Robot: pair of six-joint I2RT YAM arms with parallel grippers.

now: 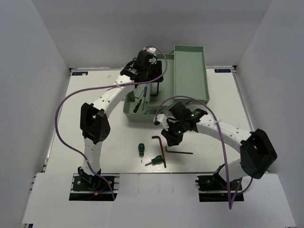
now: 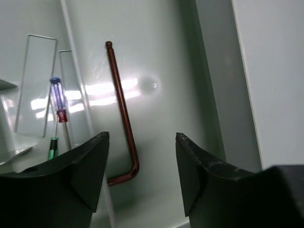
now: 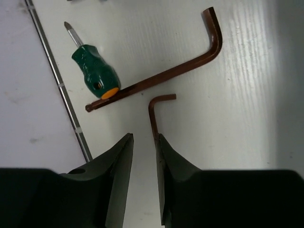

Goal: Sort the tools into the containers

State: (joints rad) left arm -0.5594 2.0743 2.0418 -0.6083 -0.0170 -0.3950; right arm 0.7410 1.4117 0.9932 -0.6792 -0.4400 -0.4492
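Right gripper (image 3: 144, 138) low over the white worktop (image 3: 247, 118), fingers (image 3: 114, 180) close together with a narrow gap. Small brown hex key (image 3: 152, 114): its long leg runs into that gap, right against one finger's inner edge, and its short leg is bent off just ahead of the tips. Beyond it lies a big brown hex key (image 3: 166, 73), flat and diagonal. A stubby green screwdriver (image 3: 92, 69) has its orange butt touching the big key's long leg near its free end, tip pointing away. A thin metal strip (image 3: 57, 80) at the worktop edge runs just beside the screwdriver.
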